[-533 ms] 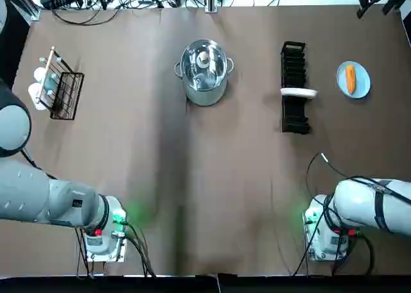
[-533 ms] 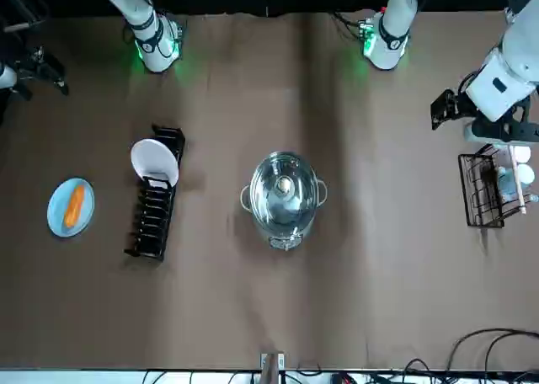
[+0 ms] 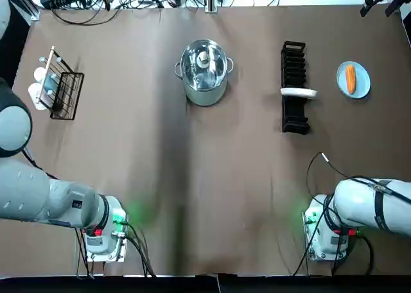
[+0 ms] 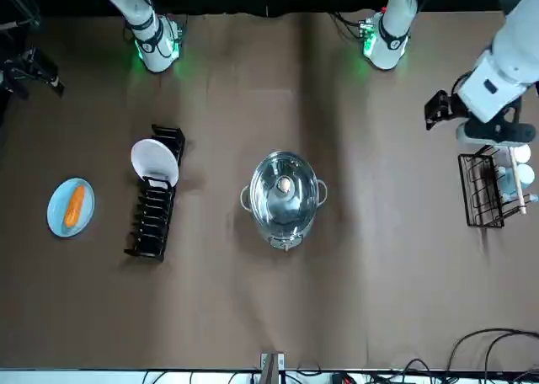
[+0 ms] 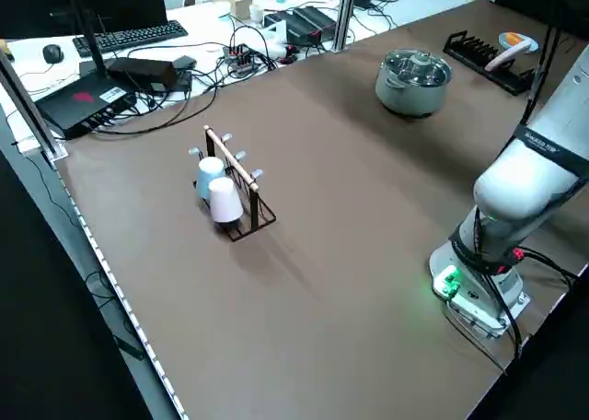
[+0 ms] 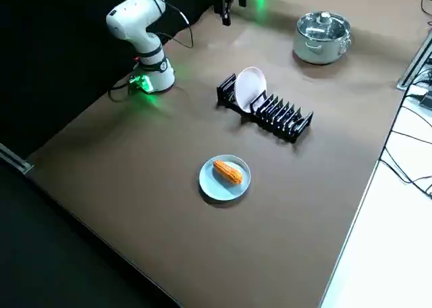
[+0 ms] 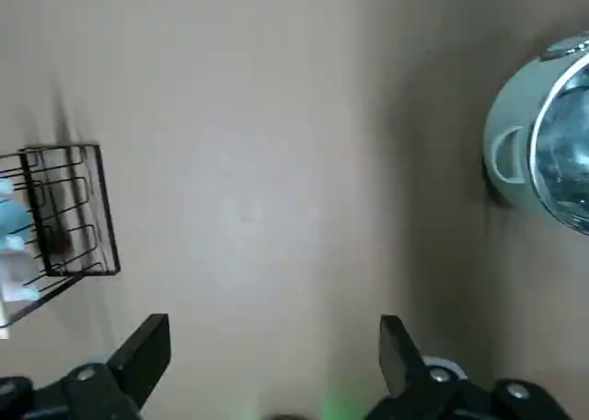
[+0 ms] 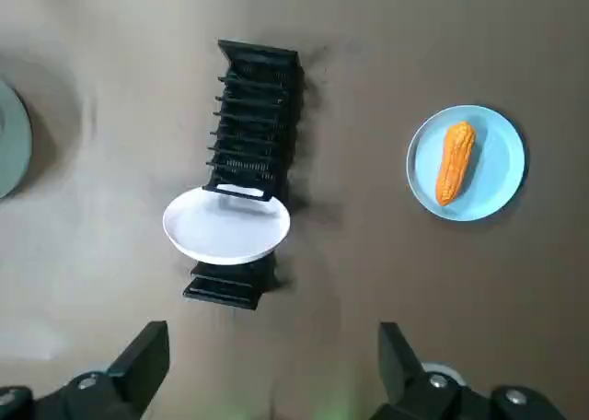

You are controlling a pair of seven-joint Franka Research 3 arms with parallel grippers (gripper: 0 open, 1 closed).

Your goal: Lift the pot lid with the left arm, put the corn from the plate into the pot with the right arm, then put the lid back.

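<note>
Left tool (image 7: 273, 332): released. I read its two fingers (image 7: 147, 351) spread wide with nothing between them. It hangs high over bare desk (image 3: 192, 177), and its wrist camera looks down on the stretch between the wire rack (image 7: 69, 213) and the pot (image 3: 204, 81).
Left tool, front view: I see it raised just beside the wire rack, on the rack's robot side, touching nothing.
Right tool (image 8: 271, 332): also released, fingers wide, empty. It is held high over the desk's right side, and its wrist camera looks down on the dish rack (image 8: 253, 116) and the plate (image 8: 497, 167).
Right tool, top view: I place it at the far right corner of the desk, beyond the plate.
Pot: steel, two side handles, upright, at the far centre of the desk, well apart from both tools.
Lid (image 4: 284, 186): glass with a knob, seated on the pot, not yet lifted.
Corn (image 8: 455, 160): lies on the plate, roughly centred, untouched.
Plate: blue, flat on the desk, on the far right, just beyond the dish rack as seen from the pot.
Dish rack: black, slotted, between pot and plate. One white dish (image 8: 226, 225) stands in a slot toward the end nearer the robot.
Wire rack: on the desk's left side, well apart from the pot. I make out cups (image 5: 221, 192) hung on it, one pale blue and one white.
Arm bases: both at the near edge of the desk, with green lights showing.
</note>
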